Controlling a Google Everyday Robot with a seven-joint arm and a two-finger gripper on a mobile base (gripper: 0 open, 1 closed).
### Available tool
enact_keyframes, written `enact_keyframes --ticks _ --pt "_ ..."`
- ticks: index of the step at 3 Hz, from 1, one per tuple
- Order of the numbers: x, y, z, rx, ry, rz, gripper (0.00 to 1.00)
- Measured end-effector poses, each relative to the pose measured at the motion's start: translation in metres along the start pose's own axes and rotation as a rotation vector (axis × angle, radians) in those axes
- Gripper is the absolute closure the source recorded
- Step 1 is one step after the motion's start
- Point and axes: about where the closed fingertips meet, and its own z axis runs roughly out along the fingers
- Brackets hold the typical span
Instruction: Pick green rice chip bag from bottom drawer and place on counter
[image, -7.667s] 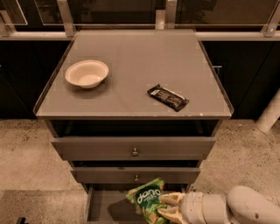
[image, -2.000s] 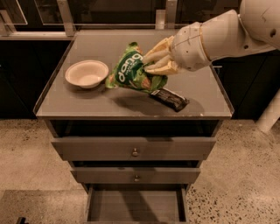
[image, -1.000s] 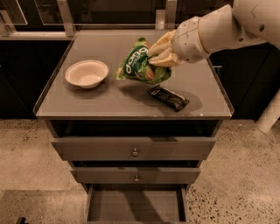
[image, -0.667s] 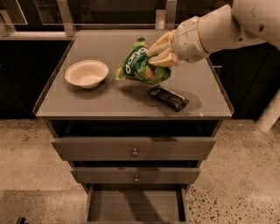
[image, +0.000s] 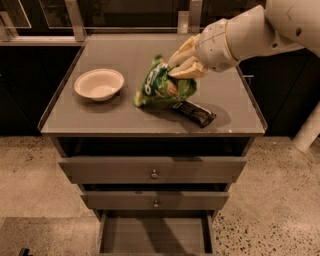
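Observation:
The green rice chip bag (image: 161, 85) is tilted over the middle of the counter (image: 125, 52), its lower left corner at or just above the surface. My gripper (image: 184, 64) reaches in from the upper right and is opening at the bag's top right edge. The bottom drawer (image: 155, 235) stands pulled open at the foot of the cabinet, and its grey inside shows nothing in it.
A white bowl (image: 99, 84) sits on the left of the counter. A flat black bar wrapper (image: 195, 113) lies just right of and below the bag. The two upper drawers with round knobs (image: 154, 174) are slightly open. Dark cabinets flank both sides.
The bag has come down a little toward the counter and now is lower, next to the black wrapper. The gripper is letting go of it.

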Motion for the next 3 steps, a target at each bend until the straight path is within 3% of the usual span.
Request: enact_keyframes --ticks 1,2,3 --pt "0.0000 0.0000 0.0000 0.000 0.000 0.000 0.11" --pt "-0.0001 0.0000 0.0001 0.000 0.000 0.000 0.00" --pt "-0.0001 0.0000 0.0001 0.000 0.000 0.000 0.00"
